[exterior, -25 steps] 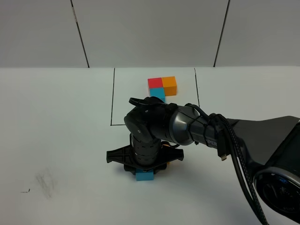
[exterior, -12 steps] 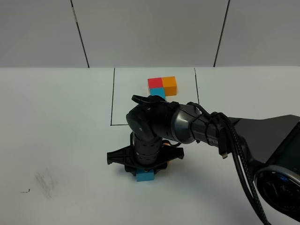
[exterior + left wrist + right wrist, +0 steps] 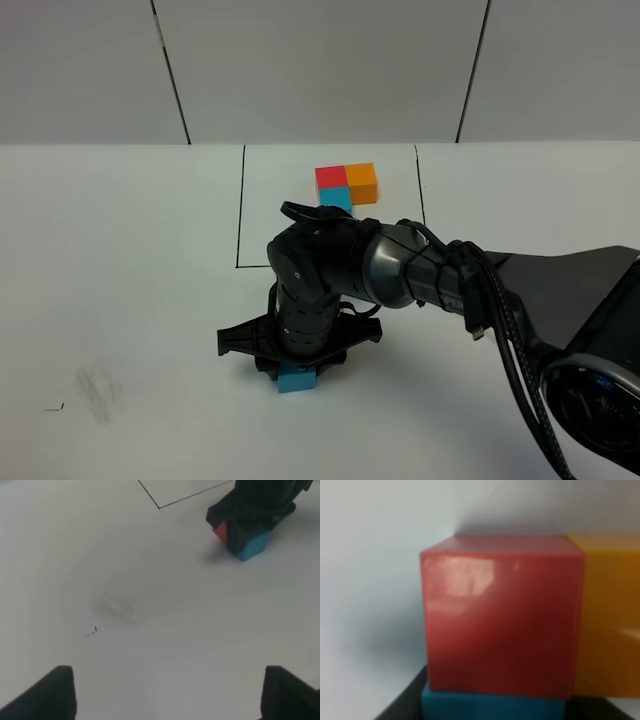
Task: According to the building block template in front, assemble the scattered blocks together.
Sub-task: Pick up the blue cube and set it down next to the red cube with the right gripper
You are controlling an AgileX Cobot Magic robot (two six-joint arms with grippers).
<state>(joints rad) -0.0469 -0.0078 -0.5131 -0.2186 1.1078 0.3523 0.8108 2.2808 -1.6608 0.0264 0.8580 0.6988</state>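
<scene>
While the left pincer (image 3: 167,695) hangs wide open, the right pincer (image 3: 297,368) grips the matte light-blue cube (image 3: 297,381) just beside the matte red cube (image 3: 500,615).

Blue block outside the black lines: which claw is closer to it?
Right. The right claw grips the blue block; the left claw hangs far off, past the smudge.

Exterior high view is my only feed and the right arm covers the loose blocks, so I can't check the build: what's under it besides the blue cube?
Observer: Right wrist view shows a red cube with an orange cube flush against one side.
Operator: And the blue one?
Observer: The blue cube borders an adjacent side of the red, forming an L.
Operator: Left gripper?
Observer: The left gripper is open, away from the blocks, holding nothing.
</scene>
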